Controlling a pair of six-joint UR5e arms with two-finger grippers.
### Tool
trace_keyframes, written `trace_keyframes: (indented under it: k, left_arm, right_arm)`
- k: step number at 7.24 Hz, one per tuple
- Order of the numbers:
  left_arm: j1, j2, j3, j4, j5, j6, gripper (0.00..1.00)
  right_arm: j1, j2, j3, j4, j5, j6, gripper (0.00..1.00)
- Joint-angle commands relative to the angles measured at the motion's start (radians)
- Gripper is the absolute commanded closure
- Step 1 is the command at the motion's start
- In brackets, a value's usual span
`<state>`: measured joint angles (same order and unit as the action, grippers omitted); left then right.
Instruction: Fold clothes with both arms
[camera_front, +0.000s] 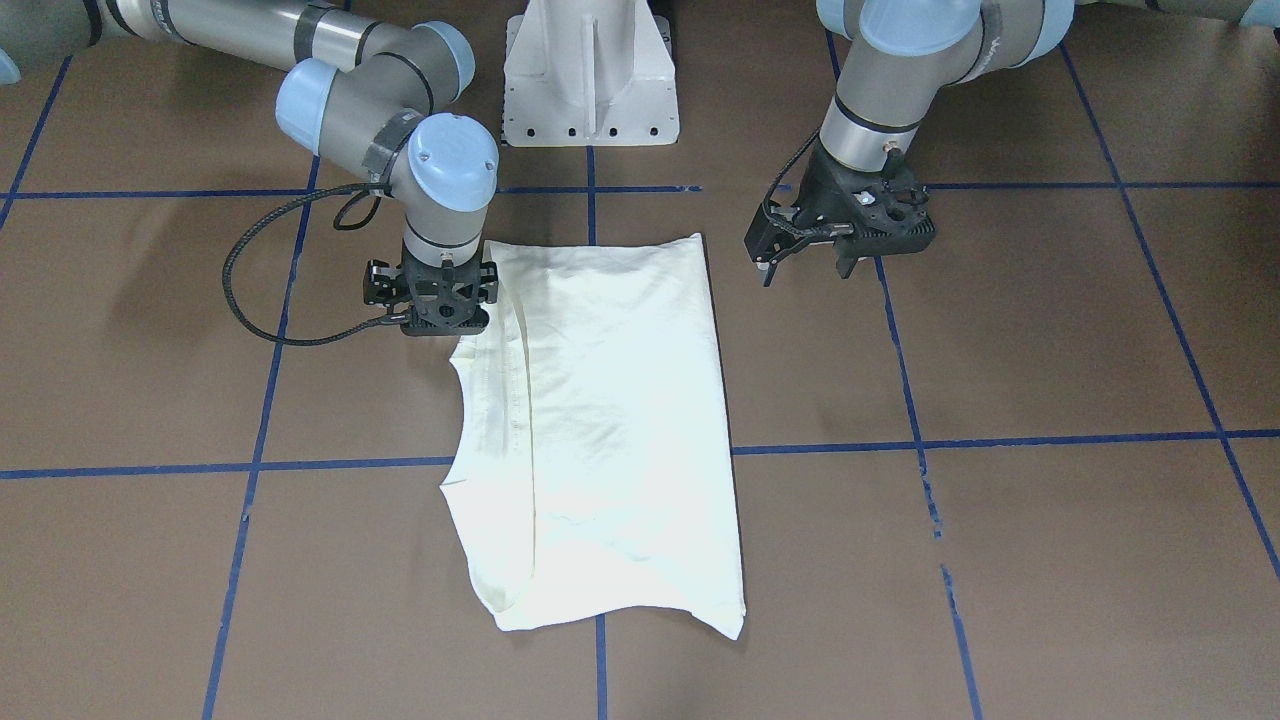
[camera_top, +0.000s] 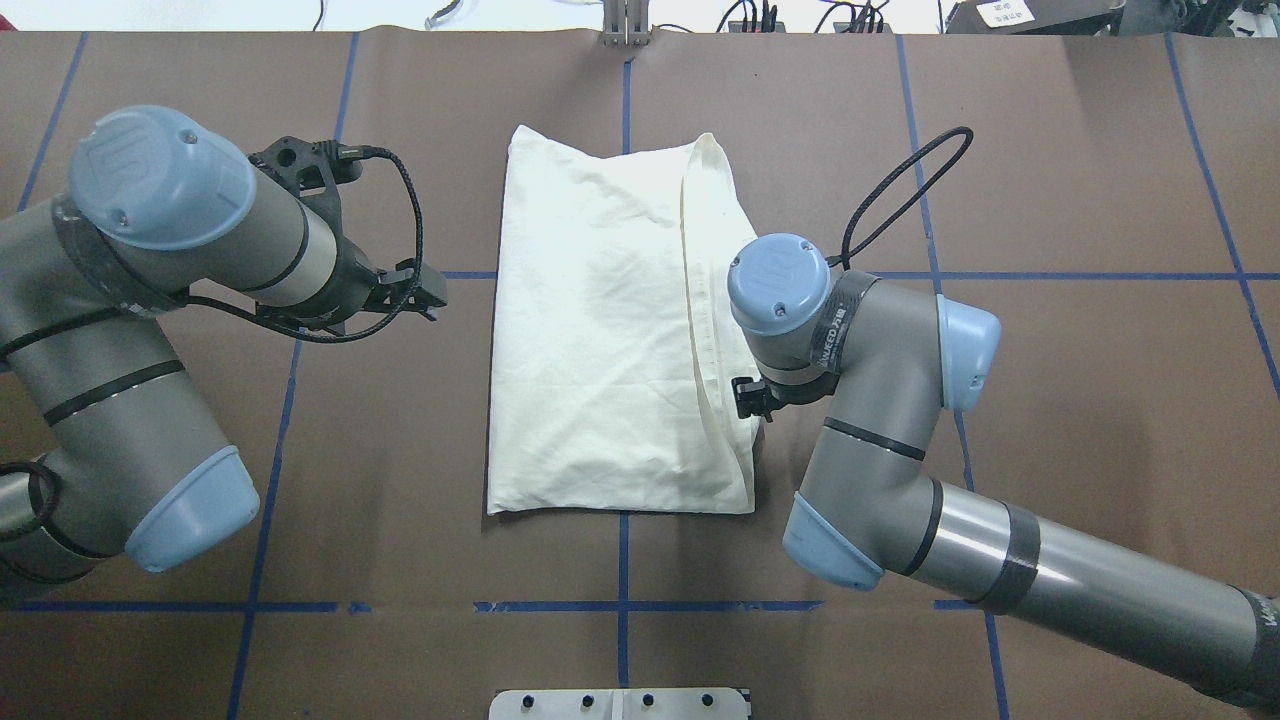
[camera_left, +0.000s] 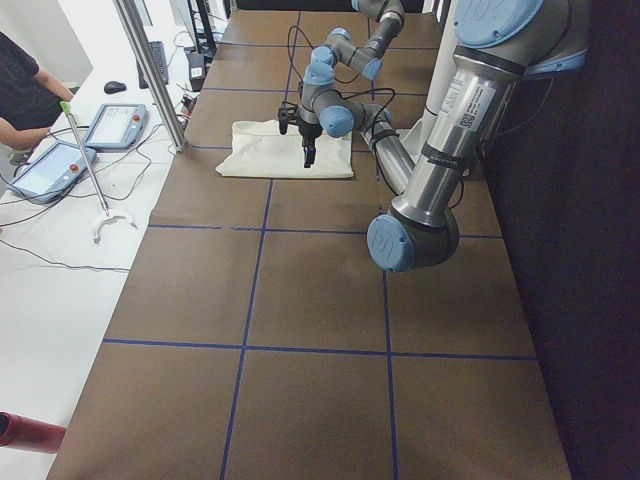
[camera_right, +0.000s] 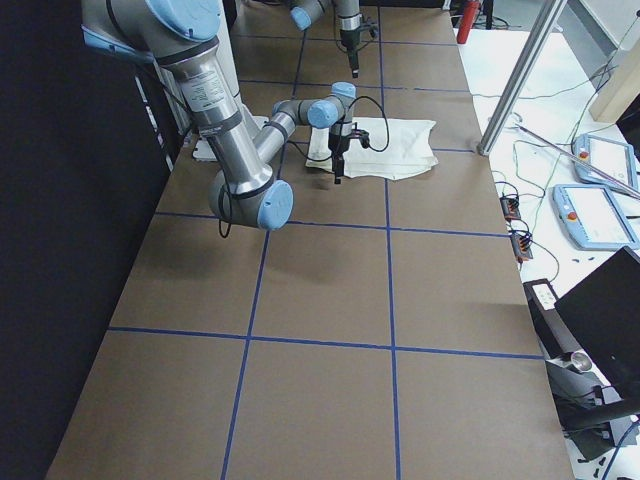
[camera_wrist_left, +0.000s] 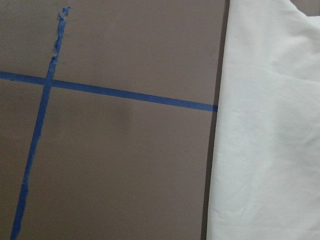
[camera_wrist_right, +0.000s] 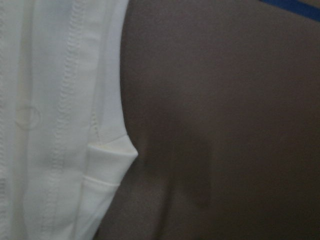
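The cream shirt (camera_front: 610, 420) lies folded into a long plain rectangle on the brown table (camera_front: 1050, 330), no print showing; it also fills part of both wrist views (camera_wrist_left: 270, 140) (camera_wrist_right: 50, 125). My left gripper (camera_front: 808, 268) hovers open above bare table just off the shirt's straight long edge, touching nothing. My right gripper (camera_front: 440, 322) points straight down at the opposite, stitched hem edge (camera_top: 700, 300), close to the cloth. Its fingers are hidden under the wrist, so I cannot tell whether it is open or shut.
The white pedestal base (camera_front: 590, 80) stands behind the shirt. Blue tape lines (camera_front: 1000, 440) cross the table. A black cable (camera_front: 260, 300) loops off the right wrist. Teach pendants (camera_left: 115, 125) are beside the table's far side.
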<state>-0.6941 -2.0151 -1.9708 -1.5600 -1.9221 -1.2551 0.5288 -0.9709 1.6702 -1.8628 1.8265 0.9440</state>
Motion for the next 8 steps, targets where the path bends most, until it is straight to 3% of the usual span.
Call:
trace_keyframes:
  k: [1, 3, 5, 7, 8]
  left_arm:
    - [0.001, -0.004, 0.0, 0.0, 0.0, 0.0, 0.0]
    - [0.001, -0.004, 0.001, 0.0, 0.0, 0.002, 0.0]
    - [0.001, -0.002, -0.002, 0.0, -0.002, 0.005, 0.0]
    - [0.001, 0.001, -0.003, 0.0, -0.001, 0.008, 0.0]
    - [0.001, 0.002, -0.003, 0.001, -0.002, 0.008, 0.0]
  right_arm:
    - [0.033, 0.02, 0.051, -0.016, 0.011, -0.027, 0.0]
    - [0.033, 0.104, -0.009, -0.01, 0.007, -0.027, 0.0]
    - [0.031, 0.223, -0.165, 0.002, 0.004, -0.03, 0.0]
    - [0.03, 0.25, -0.278, 0.11, 0.002, -0.031, 0.0]
    - [0.03, 0.25, -0.288, 0.111, -0.001, -0.034, 0.0]
